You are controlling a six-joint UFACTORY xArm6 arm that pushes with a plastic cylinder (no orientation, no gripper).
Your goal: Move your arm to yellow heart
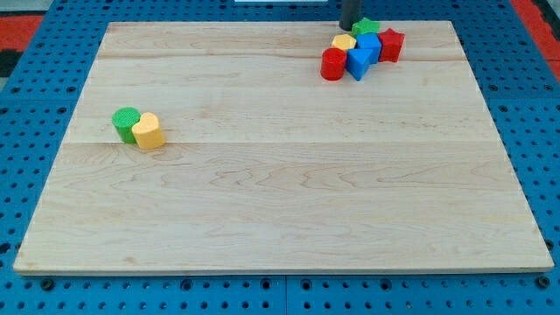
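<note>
The yellow heart (149, 131) lies at the view's left on the wooden board (280, 201), touching a green round block (127, 123) on its left. My tip (350, 27) is at the view's top, far to the right of the heart. It stands at the top edge of a cluster of blocks, just left of a green block (367, 26) and above a small yellow block (344, 42).
The cluster at the view's top right also holds a blue block (370, 44), a red block (391, 44), a red cylinder (332, 65) and a second blue block (359, 63). A blue pegboard (26, 131) surrounds the board.
</note>
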